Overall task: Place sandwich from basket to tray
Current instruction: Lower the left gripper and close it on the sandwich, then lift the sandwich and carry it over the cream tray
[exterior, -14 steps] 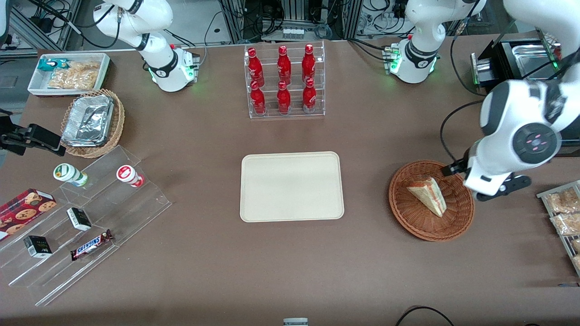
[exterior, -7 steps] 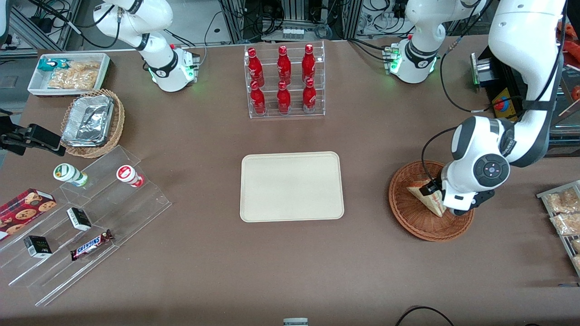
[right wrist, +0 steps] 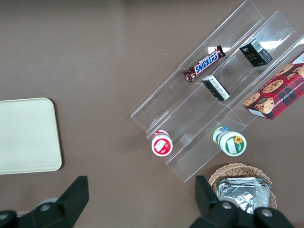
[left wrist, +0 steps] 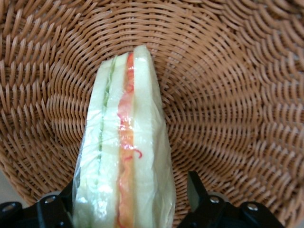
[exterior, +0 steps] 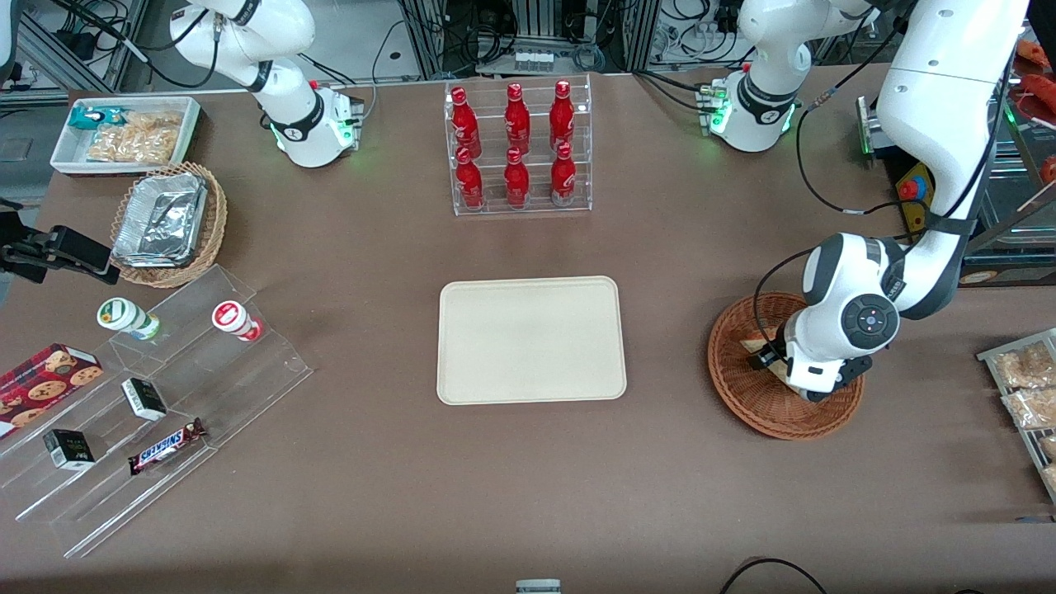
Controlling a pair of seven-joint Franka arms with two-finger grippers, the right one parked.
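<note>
Sandwich [left wrist: 124,156] lying in basket [exterior: 738,388], toward working arm's end of surface [exterior: 371,495]. Cut edge facing up, red-pink and green filling showing; long axis running from gripper [left wrist: 124,209] toward basket centre, narrow end pointing away from gripper. Gripper lowered into basket, fingers [left wrist: 195,187] spread, flanking sandwich's wide end, not closed. Tray [exterior: 530,340] holding nothing, at mid-surface.

Front view overlooks the table; left wrist view sits close above the basket [left wrist: 228,95].
</note>
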